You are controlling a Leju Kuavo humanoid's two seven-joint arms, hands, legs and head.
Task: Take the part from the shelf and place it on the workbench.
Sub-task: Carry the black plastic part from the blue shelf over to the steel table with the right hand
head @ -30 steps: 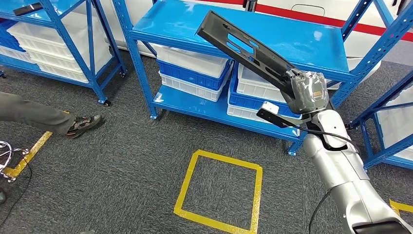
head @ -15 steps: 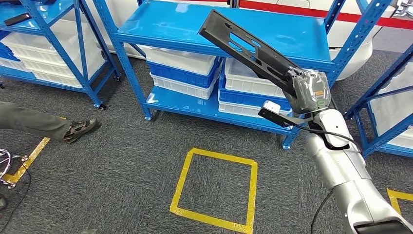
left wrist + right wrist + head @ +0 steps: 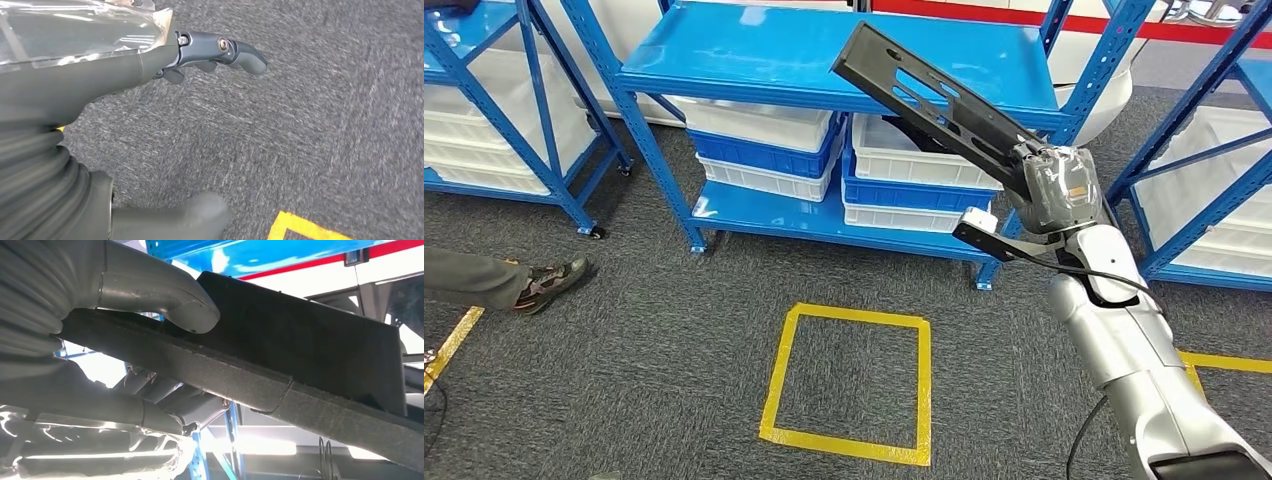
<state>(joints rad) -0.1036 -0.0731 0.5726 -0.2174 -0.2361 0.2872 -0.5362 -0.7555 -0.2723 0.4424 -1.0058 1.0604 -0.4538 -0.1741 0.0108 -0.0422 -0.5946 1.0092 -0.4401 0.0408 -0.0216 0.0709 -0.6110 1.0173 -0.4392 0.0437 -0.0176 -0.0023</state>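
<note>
One long black part (image 3: 934, 100) sits gripped at its near end by the right hand (image 3: 1056, 188), slanting toward the upper middle of the frame, off the blue shelf (image 3: 754, 55). Whole scene has slid left across the last second: shelf, yellow floor square (image 3: 848, 380) and a person's shoe (image 3: 549, 280) all shift together, so the camera is turning, not the things; arm and part hold the same pose. Judged: carrying phase, workbench yet to be reached. Left hand (image 3: 150, 70) hangs over grey carpet (image 3: 654, 340), fingers apart, holding nothing. White and blue bins (image 3: 769, 150) on lower shelf.
</note>
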